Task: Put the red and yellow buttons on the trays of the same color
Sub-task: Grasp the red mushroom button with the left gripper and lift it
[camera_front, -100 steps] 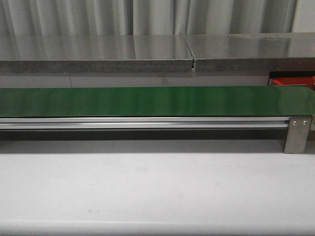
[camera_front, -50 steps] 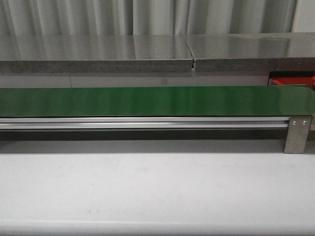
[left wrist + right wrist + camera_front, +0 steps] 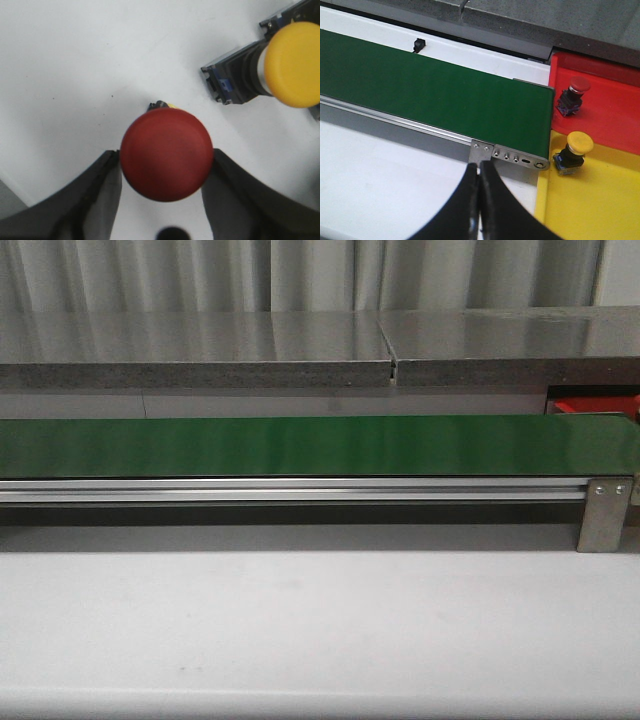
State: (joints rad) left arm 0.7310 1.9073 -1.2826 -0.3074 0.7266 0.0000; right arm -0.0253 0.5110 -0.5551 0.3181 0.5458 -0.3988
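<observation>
In the left wrist view a red button (image 3: 166,154) with a round cap sits between my left gripper's (image 3: 165,153) dark fingers (image 3: 102,185), which touch the cap on both sides. Beside it on the white table a yellow button (image 3: 294,64) lies on its side. In the right wrist view my right gripper (image 3: 480,172) is shut on nothing over the white table, near the conveyor's end. Beyond that end are a red tray (image 3: 615,120) holding a red button (image 3: 572,94) and a yellow tray (image 3: 605,205) holding a yellow button (image 3: 572,152). Neither gripper shows in the front view.
A green conveyor belt (image 3: 300,445) on an aluminium rail (image 3: 290,490) crosses the front view, with a metal bracket (image 3: 604,512) at its right end. A grey stone ledge (image 3: 200,350) runs behind it. A corner of the red tray (image 3: 592,405) shows at the far right.
</observation>
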